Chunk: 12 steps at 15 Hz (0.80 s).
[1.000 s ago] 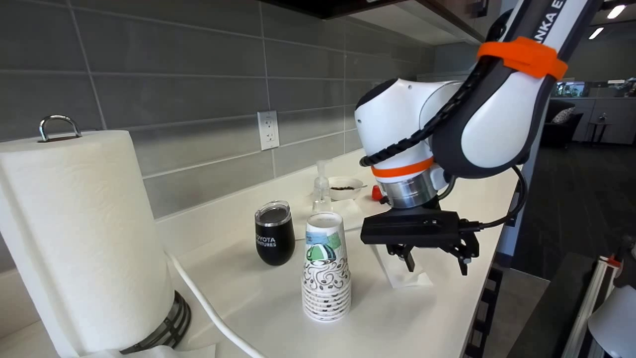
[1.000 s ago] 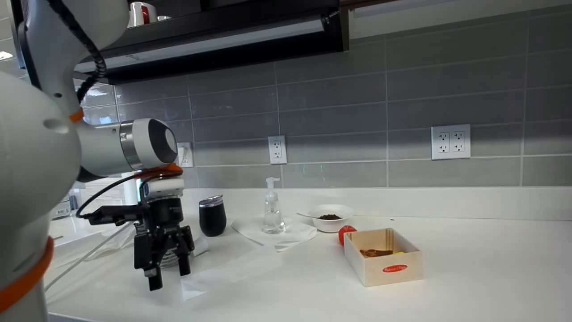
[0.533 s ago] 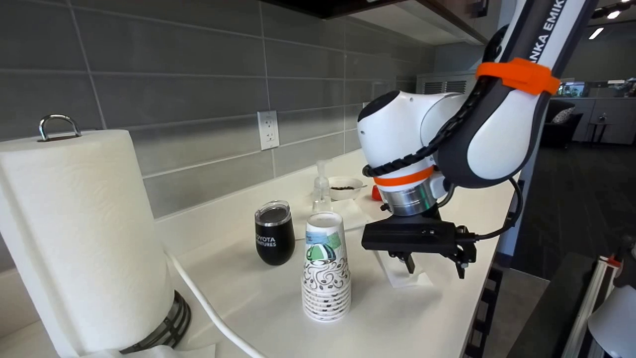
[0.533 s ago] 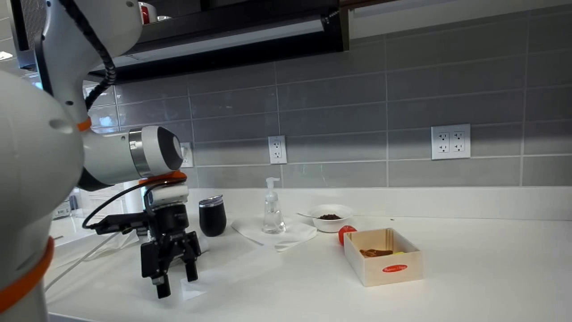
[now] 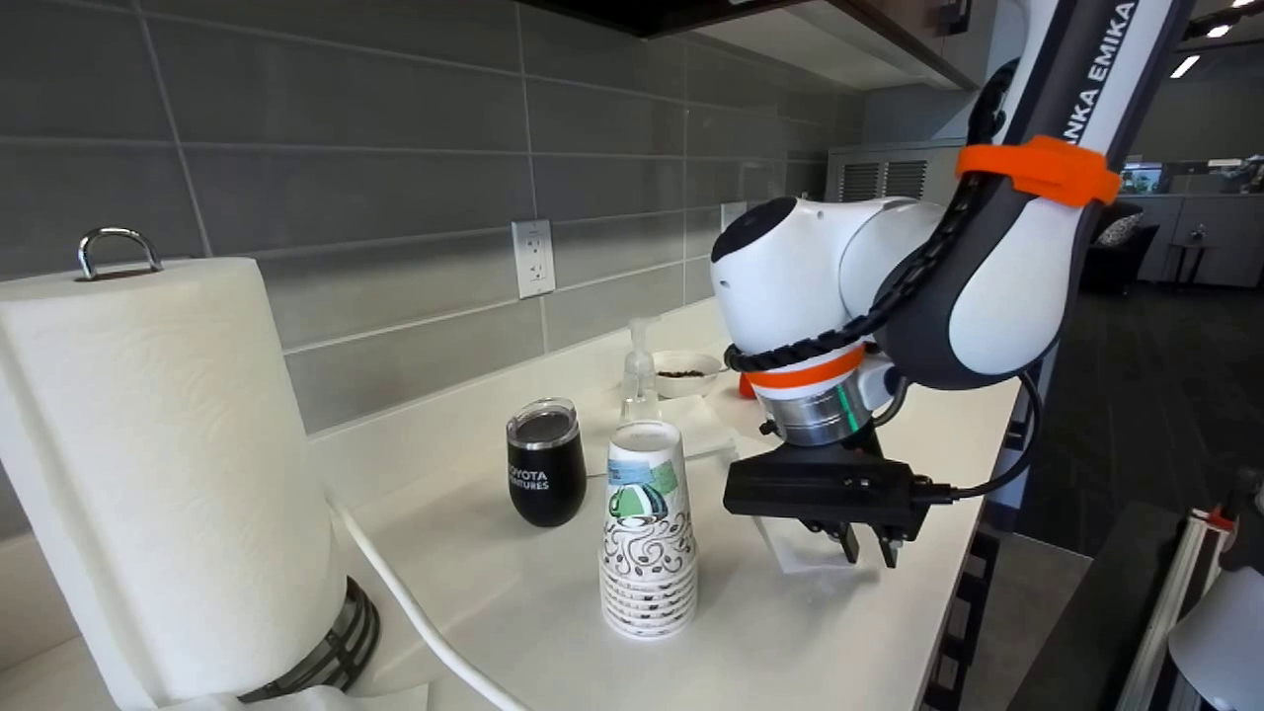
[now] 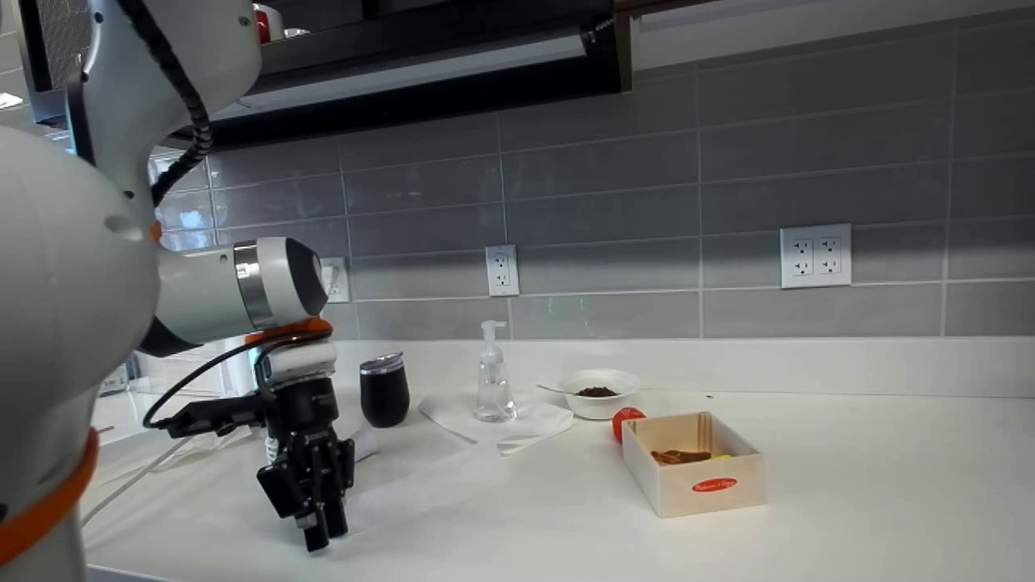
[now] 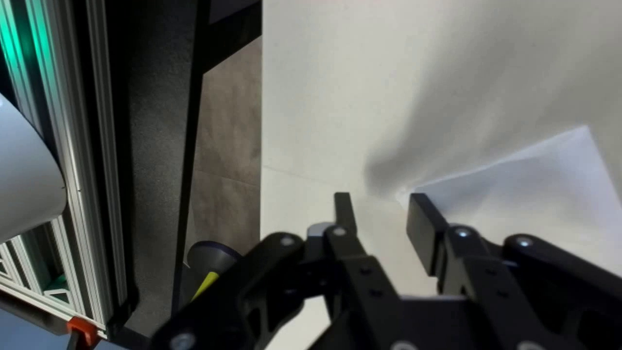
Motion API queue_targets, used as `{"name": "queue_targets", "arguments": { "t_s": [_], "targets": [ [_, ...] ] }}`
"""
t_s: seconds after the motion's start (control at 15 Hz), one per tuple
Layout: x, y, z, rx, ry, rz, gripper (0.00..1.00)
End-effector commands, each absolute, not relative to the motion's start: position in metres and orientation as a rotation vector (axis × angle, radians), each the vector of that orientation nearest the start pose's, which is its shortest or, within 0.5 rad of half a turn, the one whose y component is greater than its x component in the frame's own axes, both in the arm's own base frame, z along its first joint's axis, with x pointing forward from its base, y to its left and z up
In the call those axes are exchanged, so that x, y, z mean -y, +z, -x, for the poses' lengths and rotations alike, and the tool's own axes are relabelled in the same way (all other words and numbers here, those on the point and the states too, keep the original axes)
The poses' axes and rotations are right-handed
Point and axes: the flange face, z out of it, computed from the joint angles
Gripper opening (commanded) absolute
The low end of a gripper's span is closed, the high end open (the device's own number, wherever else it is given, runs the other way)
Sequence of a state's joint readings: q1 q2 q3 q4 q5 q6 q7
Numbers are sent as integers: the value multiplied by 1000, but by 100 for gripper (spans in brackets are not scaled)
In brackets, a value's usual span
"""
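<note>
My gripper (image 7: pixel 380 206) points down low over the white counter, its jaws partly apart with nothing held between them. One corner of a thin white napkin (image 7: pixel 515 204) reaches the tip of the right-hand finger (image 7: pixel 427 228) in the wrist view; whether they touch, I cannot tell. In an exterior view the fingertips of the gripper (image 5: pixel 872 561) hang at the near edge of the napkin (image 5: pixel 805 546). Beside the arm stands an upside-down stack of patterned paper cups (image 5: pixel 647 553). Behind it sits a black lidded tumbler (image 5: pixel 546 474).
A paper towel roll (image 5: pixel 168 474) and a white cable (image 5: pixel 425 617) lie across from the arm. Farther along are a soap dispenser (image 6: pixel 494 388) on another napkin, a bowl (image 6: pixel 602 404), a red round item (image 6: pixel 625 420) and a wooden box (image 6: pixel 711 489). The counter edge (image 7: pixel 262 146) runs close by.
My gripper has come down toward the counter over the last second. Within the last half second its fingers have drawn much closer together. The cups, tumbler and box have stayed put.
</note>
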<state>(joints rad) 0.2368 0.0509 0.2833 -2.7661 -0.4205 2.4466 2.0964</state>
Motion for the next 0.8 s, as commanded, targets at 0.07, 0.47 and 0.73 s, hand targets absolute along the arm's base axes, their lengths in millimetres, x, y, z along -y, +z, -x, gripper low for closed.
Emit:
{"name": "queue_targets", "arguments": {
  "t_s": [0.07,0.47,0.73],
  "targets": [
    [-176,172,-294,-1996,-245,2907,1],
    [-179,175,-292,-1989,-303,2900,28],
    [-193,190,-292,-1974,-383,2878,46]
  ]
}}
